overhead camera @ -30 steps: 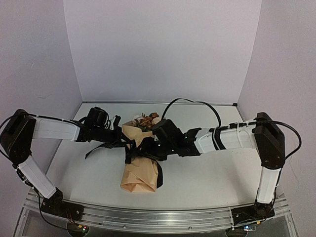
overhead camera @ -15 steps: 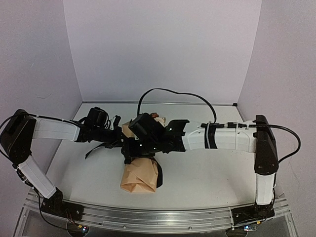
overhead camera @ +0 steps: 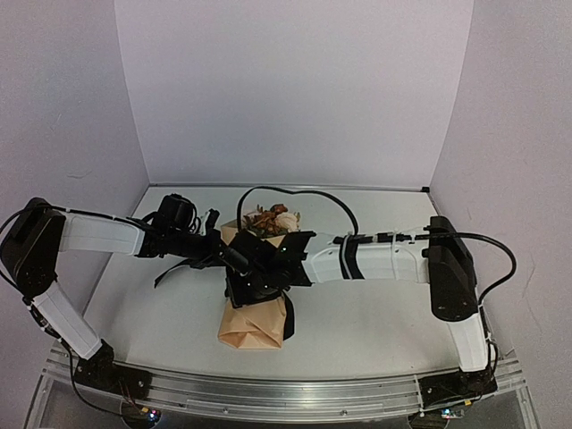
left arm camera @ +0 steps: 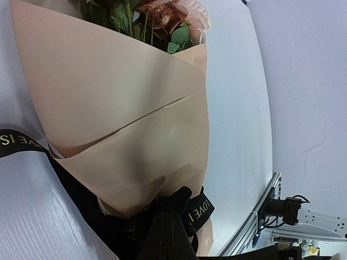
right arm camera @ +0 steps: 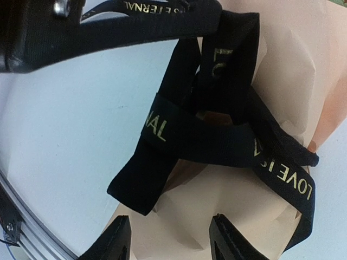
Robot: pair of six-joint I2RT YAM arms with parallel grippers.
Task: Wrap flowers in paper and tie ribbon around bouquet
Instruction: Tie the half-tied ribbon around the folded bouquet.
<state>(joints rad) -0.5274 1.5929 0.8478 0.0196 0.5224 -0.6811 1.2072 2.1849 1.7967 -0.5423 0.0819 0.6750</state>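
the right gripper (right arm camera: 171, 241) hovers with its fingers (right arm camera: 115, 241) parted over the crossed loops of the ribbon (right arm camera: 200, 138), nothing between them. the left gripper (left arm camera: 164, 233) is pinched tight on a strand of that ribbon just beside the knot. the ribbon girds the middle of the bouquet (overhead camera: 255, 308), whose paper (right arm camera: 244, 200) cone lies on the table (overhead camera: 375, 313) between the arms, flowers (overhead camera: 271, 219) showing at its far end.
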